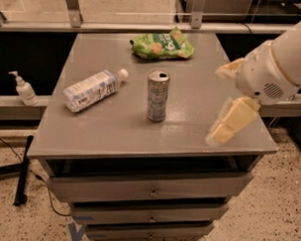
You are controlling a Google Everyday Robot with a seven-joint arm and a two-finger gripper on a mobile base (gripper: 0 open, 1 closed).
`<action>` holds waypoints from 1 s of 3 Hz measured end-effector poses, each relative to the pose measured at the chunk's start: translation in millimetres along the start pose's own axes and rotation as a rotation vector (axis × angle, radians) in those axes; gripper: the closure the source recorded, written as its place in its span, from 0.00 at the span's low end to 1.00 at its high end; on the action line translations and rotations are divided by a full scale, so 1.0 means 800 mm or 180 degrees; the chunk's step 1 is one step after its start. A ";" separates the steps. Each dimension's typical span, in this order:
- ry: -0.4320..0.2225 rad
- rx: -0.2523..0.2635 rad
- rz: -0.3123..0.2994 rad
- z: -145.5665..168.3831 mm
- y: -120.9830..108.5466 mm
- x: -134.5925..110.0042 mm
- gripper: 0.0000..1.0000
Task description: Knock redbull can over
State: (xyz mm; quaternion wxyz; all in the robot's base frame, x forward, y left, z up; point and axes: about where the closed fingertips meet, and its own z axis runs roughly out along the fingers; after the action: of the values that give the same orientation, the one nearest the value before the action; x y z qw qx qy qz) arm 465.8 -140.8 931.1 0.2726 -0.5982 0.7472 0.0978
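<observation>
The redbull can stands upright near the middle of the grey table top; it is silver and blue with an opened silver top. My gripper hangs over the table's right side, to the right of the can and apart from it. Its two cream fingers are spread apart with nothing between them. The white arm reaches in from the upper right.
A clear plastic bottle with a white cap lies on its side left of the can. A green snack bag lies at the back. Drawers sit below the top. A sanitizer bottle stands on a ledge at left.
</observation>
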 end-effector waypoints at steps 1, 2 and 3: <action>-0.0708 -0.0169 -0.0015 0.063 0.012 -0.054 0.00; -0.1304 -0.0200 0.0021 0.102 0.013 -0.103 0.00; -0.1719 -0.0101 0.0038 0.125 -0.004 -0.138 0.00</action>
State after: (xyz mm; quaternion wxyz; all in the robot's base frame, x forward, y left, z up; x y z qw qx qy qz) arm 512.9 -1.7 905.9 0.4520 -0.5502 0.6494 0.2671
